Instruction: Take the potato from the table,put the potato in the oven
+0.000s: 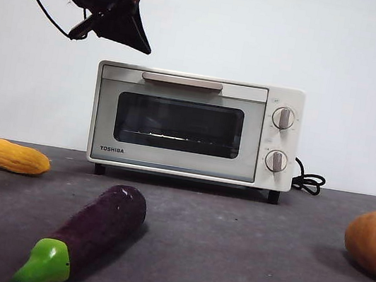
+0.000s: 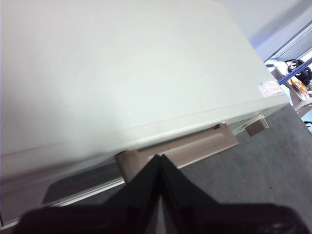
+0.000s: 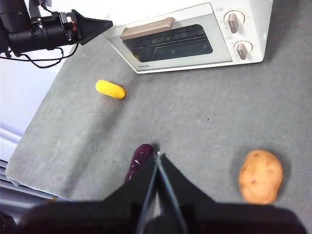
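The potato (image 1: 374,243), an orange-brown lump, lies on the grey table (image 1: 240,264) at the far right, in front of the oven's knob side; the right wrist view has the potato (image 3: 260,176) below and beside my right gripper (image 3: 158,155), which hangs high over the table, shut and empty. The cream Toshiba oven (image 1: 194,124) stands at the back with its door closed. My left gripper (image 1: 141,42) hovers above the oven's top left corner, shut and empty. In its own view, the left gripper's tips (image 2: 160,157) point at the beige handle (image 2: 185,148) from over the oven top (image 2: 122,73).
A yellow corn cob (image 1: 12,156) lies at the left, in front of the oven's left side. A purple eggplant (image 1: 99,227) with a green stem lies in the near middle. The oven's black cord (image 1: 308,180) trails off its right side.
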Available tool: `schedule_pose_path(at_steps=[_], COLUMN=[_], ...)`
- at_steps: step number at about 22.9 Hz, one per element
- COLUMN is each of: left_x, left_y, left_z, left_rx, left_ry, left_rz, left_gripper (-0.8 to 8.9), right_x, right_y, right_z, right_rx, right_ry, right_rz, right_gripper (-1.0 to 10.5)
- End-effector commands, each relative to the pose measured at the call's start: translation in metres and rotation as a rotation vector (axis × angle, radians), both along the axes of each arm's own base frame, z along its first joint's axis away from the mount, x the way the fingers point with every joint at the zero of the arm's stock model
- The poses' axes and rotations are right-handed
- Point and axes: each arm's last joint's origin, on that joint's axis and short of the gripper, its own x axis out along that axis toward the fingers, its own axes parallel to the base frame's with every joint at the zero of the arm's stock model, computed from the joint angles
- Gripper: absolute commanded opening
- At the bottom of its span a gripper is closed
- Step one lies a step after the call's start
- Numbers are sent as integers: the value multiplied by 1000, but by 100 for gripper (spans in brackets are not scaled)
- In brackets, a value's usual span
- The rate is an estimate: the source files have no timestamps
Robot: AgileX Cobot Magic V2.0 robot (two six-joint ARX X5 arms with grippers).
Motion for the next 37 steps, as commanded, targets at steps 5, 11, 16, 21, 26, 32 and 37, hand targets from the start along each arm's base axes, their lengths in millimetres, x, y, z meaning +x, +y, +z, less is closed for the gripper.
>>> schedule_pose_path(at_steps=[5,11,16,21,26,32,37], left_x=[3,7,13,16,12,3,-6], left_y=[-11,-24,-27,-28,-31,-33,-34], left_z=[-5,-17,-29,-33,-37,-46,-54], left_rx=[4,30,43,53,102,179,248], left_ry=[-8,5,28,28,47,136,211], left_rz=[-21,-20,-17,-15,-32,-77,-123], left_gripper=[-6,-6,-6,-6,-6,-6,-6], right_x=[-2,-2,-4,-6,-6,-6,-6], right_y=[0,0,0,0,0,0,0], right_z=[0,0,-3,-5,-5,-5,-5], right_rx=[0,0,0,-1,-2,-3,-17], right_ry=[8,9,45,72,72,71,60], right_rz=[5,4,4,5,6,7,17], right_gripper=[1,1,1,1,1,1,1])
